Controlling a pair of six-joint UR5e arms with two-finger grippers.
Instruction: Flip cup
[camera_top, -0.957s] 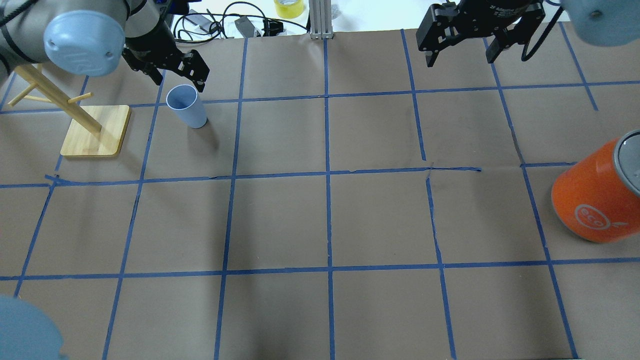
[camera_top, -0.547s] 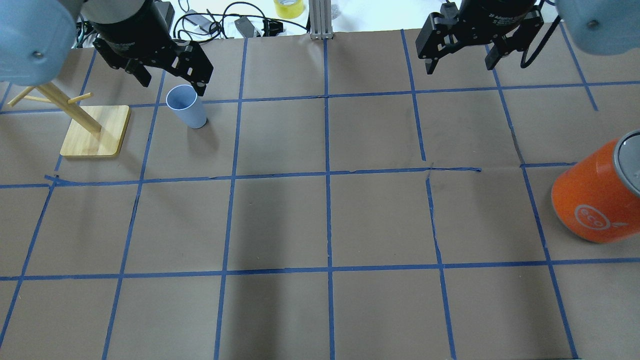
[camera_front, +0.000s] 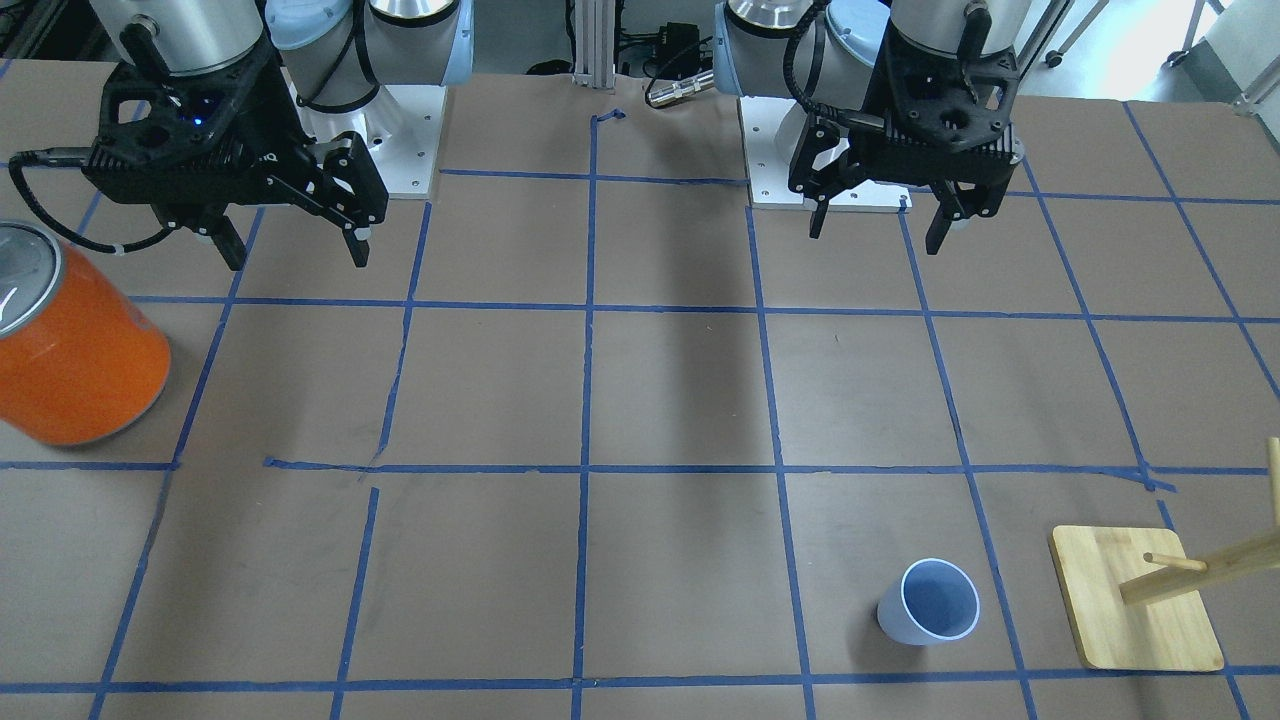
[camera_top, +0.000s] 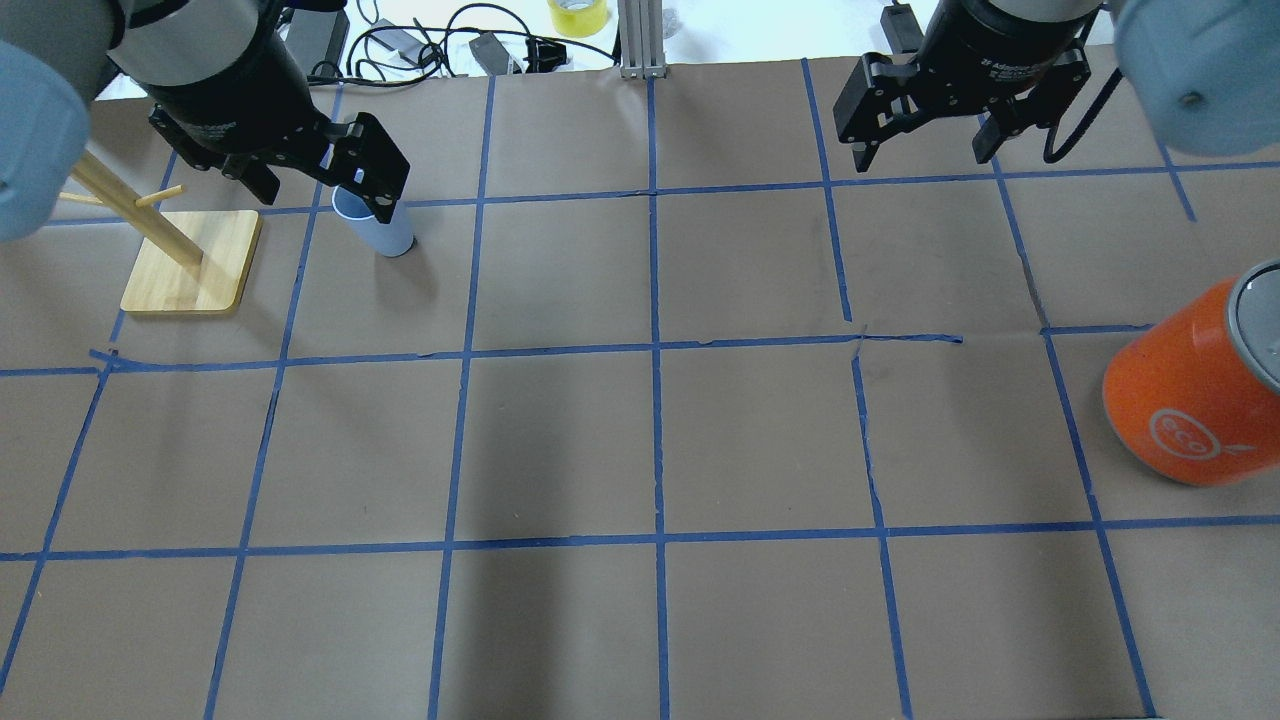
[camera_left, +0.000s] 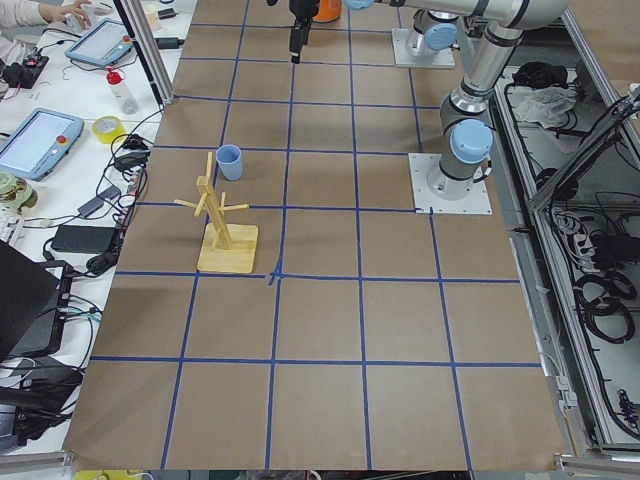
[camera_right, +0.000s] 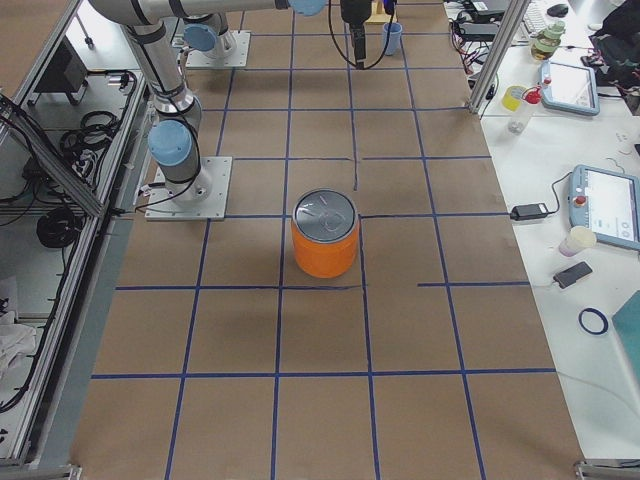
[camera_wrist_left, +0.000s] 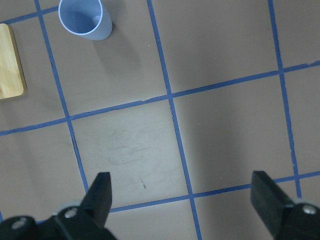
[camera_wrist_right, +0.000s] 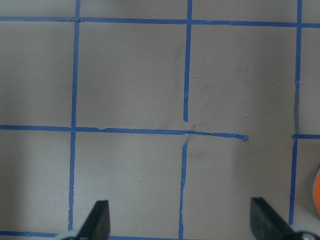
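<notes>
While the cup (camera_front: 928, 601) stands rim-up, the left pincer (camera_front: 875, 235) and right pincer (camera_front: 297, 258) hang spread wide.

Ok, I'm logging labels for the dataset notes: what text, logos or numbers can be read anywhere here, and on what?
"eco": white logo in a circle on the side of the orange can.
"2F Adaptive": it seems, in small white print on the body of the right gripper; whatever follows is too small to read.
The cup: no text or mark on it.
The tablet screen beside the table: too small to read.
</notes>
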